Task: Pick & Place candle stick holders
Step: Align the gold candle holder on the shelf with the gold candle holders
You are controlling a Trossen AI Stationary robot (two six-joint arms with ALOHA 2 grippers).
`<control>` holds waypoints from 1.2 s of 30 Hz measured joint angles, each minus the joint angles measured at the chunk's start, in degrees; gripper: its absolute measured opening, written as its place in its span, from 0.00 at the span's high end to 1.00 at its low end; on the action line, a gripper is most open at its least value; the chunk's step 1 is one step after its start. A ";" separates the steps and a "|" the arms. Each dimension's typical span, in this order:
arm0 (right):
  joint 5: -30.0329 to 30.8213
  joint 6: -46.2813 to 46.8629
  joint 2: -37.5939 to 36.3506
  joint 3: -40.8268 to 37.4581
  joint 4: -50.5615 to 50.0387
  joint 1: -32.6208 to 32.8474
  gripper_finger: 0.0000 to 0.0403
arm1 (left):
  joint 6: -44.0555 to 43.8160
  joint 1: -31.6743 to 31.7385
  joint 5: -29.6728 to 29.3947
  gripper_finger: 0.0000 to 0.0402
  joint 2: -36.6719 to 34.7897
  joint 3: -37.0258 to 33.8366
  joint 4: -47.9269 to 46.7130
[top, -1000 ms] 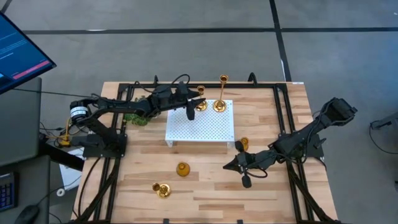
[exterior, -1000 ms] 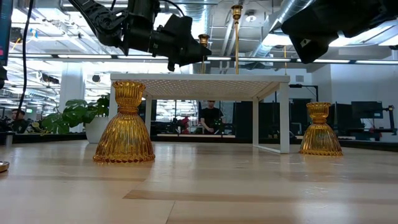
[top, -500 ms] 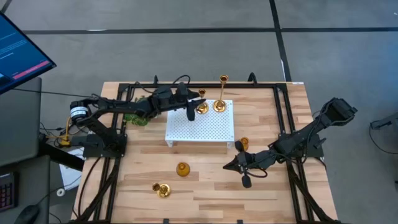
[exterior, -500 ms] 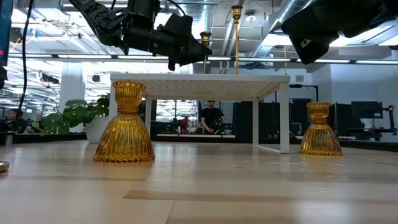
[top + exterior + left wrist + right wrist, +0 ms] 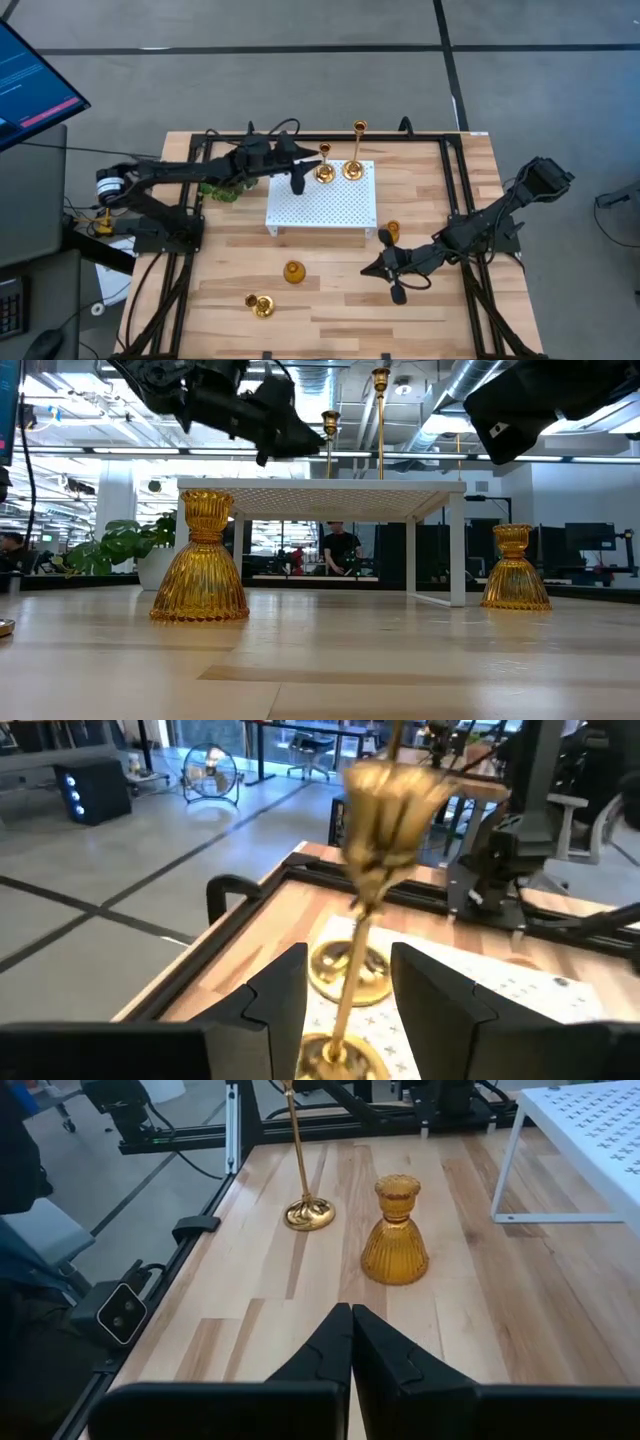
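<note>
White perforated stand (image 5: pixel 325 205), leafy plant (image 5: pixel 215 188)

Two dark jointed arms (image 5: pixel 180 172), black cables, tapered fingers (image 5: pixel 390 1360).

Ribbed amber-gold holders (image 5: pixel 199 565), white perforated stand (image 5: pixel 322 205), pale wood table (image 5: pixel 440 320).

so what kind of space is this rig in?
Looks like an open-plan lab or office, not a home. The low view shows exposed ceiling ducts and rows of desks with a person seated behind the table; the high view shows a monitor beside the wooden table.
</note>
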 joint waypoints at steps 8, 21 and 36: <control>0.00 -0.13 0.00 0.00 -0.28 -0.15 1.00 | 2.99 -0.16 9.17 0.66 -11.95 0.00 -16.52; 0.11 -0.13 0.00 0.00 0.79 -0.15 1.00 | 7.78 -0.93 31.39 0.94 -30.33 -2.50 -39.59; 0.15 0.37 0.00 0.00 3.97 -0.15 1.00 | 14.93 -7.97 37.50 0.99 -47.43 -23.39 -38.55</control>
